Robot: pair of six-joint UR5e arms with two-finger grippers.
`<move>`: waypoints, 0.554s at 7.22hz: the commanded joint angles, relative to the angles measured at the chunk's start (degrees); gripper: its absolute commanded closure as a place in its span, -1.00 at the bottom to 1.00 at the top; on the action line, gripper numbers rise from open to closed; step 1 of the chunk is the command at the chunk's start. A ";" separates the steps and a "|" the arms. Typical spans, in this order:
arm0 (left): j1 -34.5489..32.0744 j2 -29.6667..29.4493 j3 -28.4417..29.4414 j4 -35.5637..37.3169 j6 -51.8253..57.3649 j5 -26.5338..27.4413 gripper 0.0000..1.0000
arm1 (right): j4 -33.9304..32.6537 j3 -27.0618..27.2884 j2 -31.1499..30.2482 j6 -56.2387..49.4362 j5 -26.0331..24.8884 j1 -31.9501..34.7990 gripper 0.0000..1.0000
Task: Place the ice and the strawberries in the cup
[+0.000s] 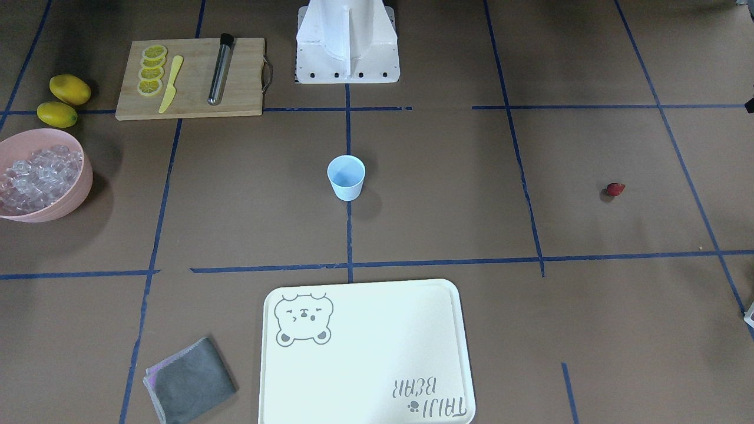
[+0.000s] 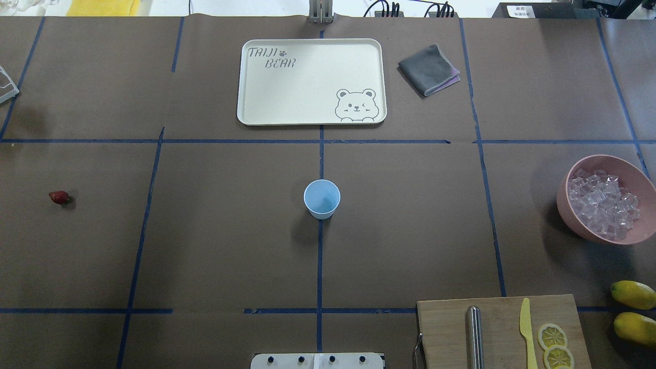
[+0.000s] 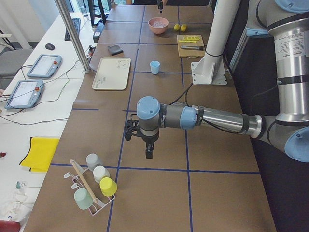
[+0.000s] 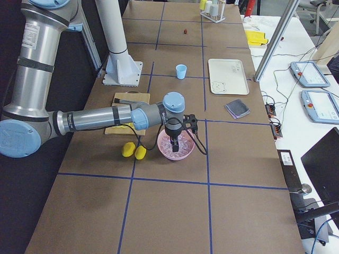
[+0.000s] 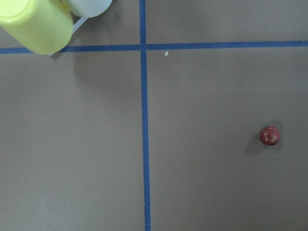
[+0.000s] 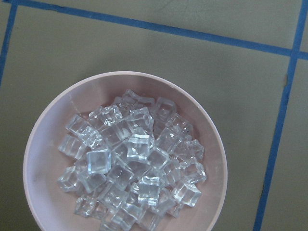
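The pale blue cup (image 1: 346, 176) stands upright and empty at the table's centre (image 2: 322, 199). One dark red strawberry (image 2: 58, 197) lies alone on the robot's left side; it shows in the left wrist view (image 5: 270, 135), low right. Clear ice cubes (image 6: 134, 163) are heaped in a pink bowl (image 2: 574, 215) on the robot's right. The left gripper (image 3: 147, 152) hangs over the table near the strawberry's area. The right gripper (image 4: 175, 143) hangs right over the ice bowl. Both show only in side views, so I cannot tell whether they are open or shut.
A wooden cutting board (image 1: 188, 76) holds lemon slices, a yellow knife and a metal muddler. Two lemons (image 1: 69, 88) lie beside it. A cream tray (image 1: 365, 353) and a grey cloth (image 1: 188, 380) lie on the far side. A rack of cups (image 3: 91, 188) stands past the strawberry.
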 commanded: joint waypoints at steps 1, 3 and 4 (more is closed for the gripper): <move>0.34 0.01 0.17 -0.15 -0.03 0.12 -1.00 | 0.73 -0.04 -1.11 1.81 -1.44 -4.56 -0.96; 0.34 0.09 0.61 -0.15 0.05 0.38 -1.00 | 0.73 -0.12 -0.86 1.90 -1.88 -6.86 -0.95; 0.34 0.01 0.61 -0.15 0.05 0.38 -1.00 | 0.73 -0.21 -0.59 1.90 -1.88 -6.95 -0.91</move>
